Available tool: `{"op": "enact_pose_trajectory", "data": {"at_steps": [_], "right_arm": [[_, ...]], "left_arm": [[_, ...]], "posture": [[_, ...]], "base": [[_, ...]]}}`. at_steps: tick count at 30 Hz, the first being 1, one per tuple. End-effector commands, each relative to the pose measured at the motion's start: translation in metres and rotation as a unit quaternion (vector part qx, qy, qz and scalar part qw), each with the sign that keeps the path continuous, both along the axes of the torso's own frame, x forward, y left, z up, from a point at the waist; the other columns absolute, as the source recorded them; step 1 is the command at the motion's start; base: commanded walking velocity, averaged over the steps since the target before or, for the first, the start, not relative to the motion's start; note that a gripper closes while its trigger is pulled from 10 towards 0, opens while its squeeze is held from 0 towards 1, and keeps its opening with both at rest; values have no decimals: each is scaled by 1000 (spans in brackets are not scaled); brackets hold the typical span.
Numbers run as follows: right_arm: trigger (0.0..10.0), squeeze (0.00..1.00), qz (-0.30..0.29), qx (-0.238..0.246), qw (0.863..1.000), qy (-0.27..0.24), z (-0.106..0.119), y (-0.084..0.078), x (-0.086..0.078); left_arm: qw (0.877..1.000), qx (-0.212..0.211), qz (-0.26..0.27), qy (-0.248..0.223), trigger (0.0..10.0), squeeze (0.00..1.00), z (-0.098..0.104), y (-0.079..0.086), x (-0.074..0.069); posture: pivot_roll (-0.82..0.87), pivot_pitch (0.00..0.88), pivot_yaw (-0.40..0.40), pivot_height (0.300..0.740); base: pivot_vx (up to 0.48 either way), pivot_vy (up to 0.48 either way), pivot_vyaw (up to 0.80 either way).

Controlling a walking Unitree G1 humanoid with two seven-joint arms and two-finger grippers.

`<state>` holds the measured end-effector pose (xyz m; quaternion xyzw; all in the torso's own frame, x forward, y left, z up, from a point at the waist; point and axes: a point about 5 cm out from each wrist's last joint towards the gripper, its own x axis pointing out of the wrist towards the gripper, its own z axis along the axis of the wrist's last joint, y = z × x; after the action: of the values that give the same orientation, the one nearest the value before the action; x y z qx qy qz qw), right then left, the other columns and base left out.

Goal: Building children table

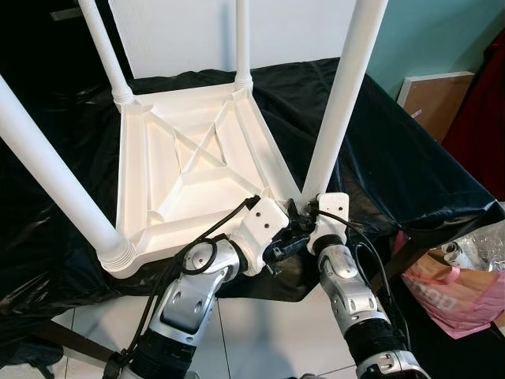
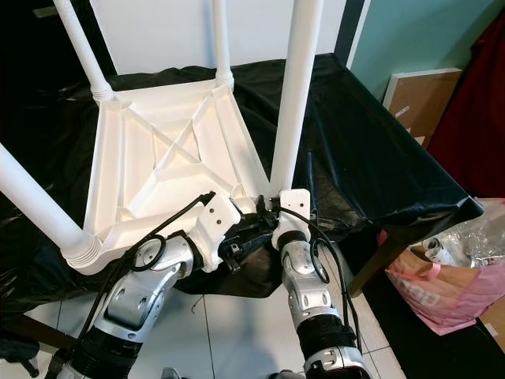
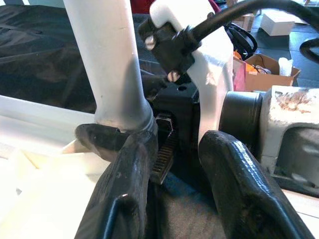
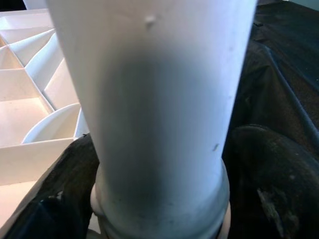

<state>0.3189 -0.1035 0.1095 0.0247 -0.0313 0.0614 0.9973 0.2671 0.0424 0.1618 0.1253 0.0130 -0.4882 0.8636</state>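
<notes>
White leg seemingly clasped by right gripper.

A black plastic sheet drapes the tabletop — behind it stand a white wall and a teal wall; below it, white floor tiles.

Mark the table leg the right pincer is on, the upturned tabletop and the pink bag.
Table leg (image 1: 339,103), left eye view: mid shaft.
Upturned tabletop (image 1: 189,178), left eye view: ribbed underside, at the centre.
Pink bag (image 1: 450,300), left eye view: its front face.
</notes>
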Motion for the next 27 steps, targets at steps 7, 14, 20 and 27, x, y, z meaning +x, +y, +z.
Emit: {"op": "enact_pose_trajectory", "data": {"at_steps": [7,14,20,27], "right_arm": [[10000,0,99,-4,995,-26,6,-13,-5],[10000,0,191,-53,979,-41,14,-25,2],[10000,0,226,-107,967,-49,21,-28,14],[10000,0,256,-129,957,-49,27,-27,23]], "left_arm": [[1000,-2,29,-6,10000,0,0,3,2],[1000,1,22,-3,10000,0,0,3,2],[1000,7,2,4,10000,0,-1,1,-1],[1000,21,-5,1,10000,0,-3,1,-4]], "posture": [[-28,81,1,740],[-34,85,16,740],[-32,84,23,740],[-19,79,22,740]], "base": [[0,0,0],[0,0,0],[0,0,0],[0,0,0]]}}
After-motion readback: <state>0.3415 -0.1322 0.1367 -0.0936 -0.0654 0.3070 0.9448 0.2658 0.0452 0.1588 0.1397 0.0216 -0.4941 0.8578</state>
